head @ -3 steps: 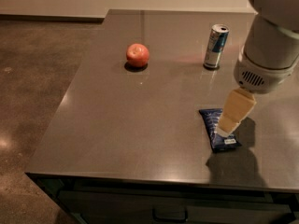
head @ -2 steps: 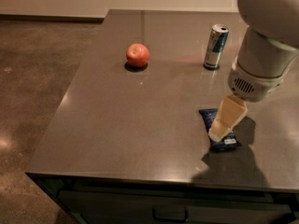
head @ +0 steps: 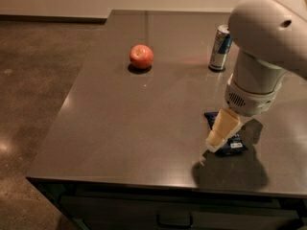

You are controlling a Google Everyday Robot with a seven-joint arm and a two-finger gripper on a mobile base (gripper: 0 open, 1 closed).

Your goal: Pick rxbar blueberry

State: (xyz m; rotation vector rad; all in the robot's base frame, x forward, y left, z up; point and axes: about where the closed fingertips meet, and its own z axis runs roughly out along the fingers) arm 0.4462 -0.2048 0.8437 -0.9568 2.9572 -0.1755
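Observation:
The rxbar blueberry (head: 235,145) is a flat dark navy wrapper with a white label patch, lying on the dark table (head: 144,119) near its front right. My gripper (head: 217,139) hangs from the large white arm directly over the bar and covers its middle. Only the bar's far corner and near end show around the cream-coloured fingers (head: 223,127). The fingertips sit low, close to the table top at the bar's left edge.
A red apple (head: 141,56) sits at the table's back left. A tall blue-and-silver drink can (head: 220,48) stands at the back, behind the arm. The table's front edge runs just below the bar, with a drawer handle (head: 175,222) underneath.
The arm has swung left and forward, and the gripper has moved down and left over the bar, now covering more of it. The bar, apple and can have not moved.

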